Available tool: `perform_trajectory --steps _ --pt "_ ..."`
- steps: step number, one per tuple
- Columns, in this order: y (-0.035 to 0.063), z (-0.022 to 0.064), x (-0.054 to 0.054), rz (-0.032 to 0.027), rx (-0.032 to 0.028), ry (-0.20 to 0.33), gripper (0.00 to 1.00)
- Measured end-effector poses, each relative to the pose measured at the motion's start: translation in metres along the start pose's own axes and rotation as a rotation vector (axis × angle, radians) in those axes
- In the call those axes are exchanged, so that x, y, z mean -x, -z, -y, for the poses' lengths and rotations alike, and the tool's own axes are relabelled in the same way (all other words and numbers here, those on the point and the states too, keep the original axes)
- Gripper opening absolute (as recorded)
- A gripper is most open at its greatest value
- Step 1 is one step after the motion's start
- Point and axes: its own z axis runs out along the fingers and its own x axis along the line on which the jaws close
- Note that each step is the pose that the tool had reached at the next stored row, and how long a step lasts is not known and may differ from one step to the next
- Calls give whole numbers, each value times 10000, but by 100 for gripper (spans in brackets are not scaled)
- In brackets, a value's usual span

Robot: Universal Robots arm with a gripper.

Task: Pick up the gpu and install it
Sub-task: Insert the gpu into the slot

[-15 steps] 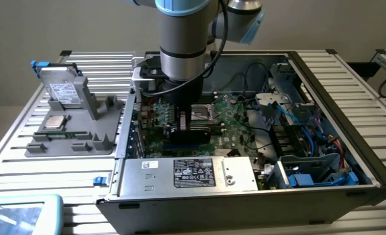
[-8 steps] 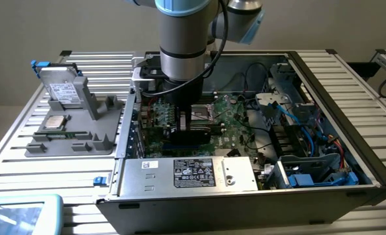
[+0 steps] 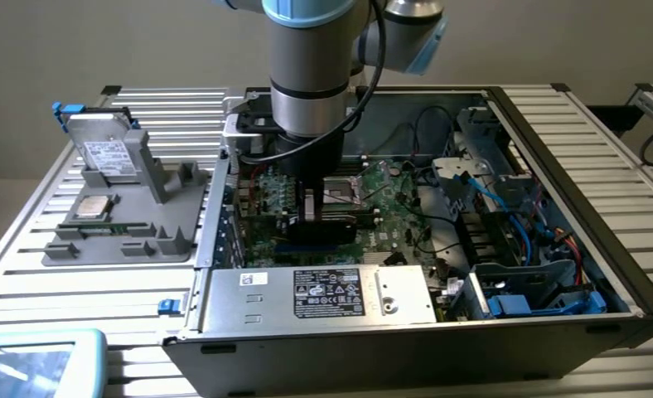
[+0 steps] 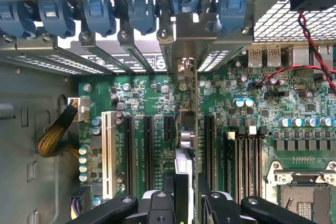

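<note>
In the exterior view my gripper (image 3: 324,203) reaches down into the open computer case, over the green motherboard (image 3: 399,195). It is shut on the gpu (image 3: 326,225), which appears there as a dark block under the fingers. The wrist view has the gpu (image 4: 190,129) edge-on and upright between the black expansion slots (image 4: 148,150), with the gripper (image 4: 186,195) clamped on its near edge. Its metal bracket (image 4: 191,32) sits against the rear slot openings of the case. Whether its edge is down in a slot I cannot tell.
A white slot (image 4: 108,150), memory slots (image 4: 247,156) and the CPU socket (image 4: 302,195) flank the card. Blue latches (image 4: 100,14) line the rear wall. The power supply (image 3: 326,294) fills the case's front, and cables (image 3: 504,224) its right. A grey fixture (image 3: 122,224) holds a hard drive (image 3: 105,153).
</note>
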Motion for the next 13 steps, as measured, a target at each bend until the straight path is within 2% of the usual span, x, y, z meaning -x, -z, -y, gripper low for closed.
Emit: perform_trajectory --steps 4,7,13 --pt "0 -2 6 0 -4 -1 27" --pt "0 -11 14 1 -29 -1 27" --pt "-13 -14 15 3 -31 0 27"
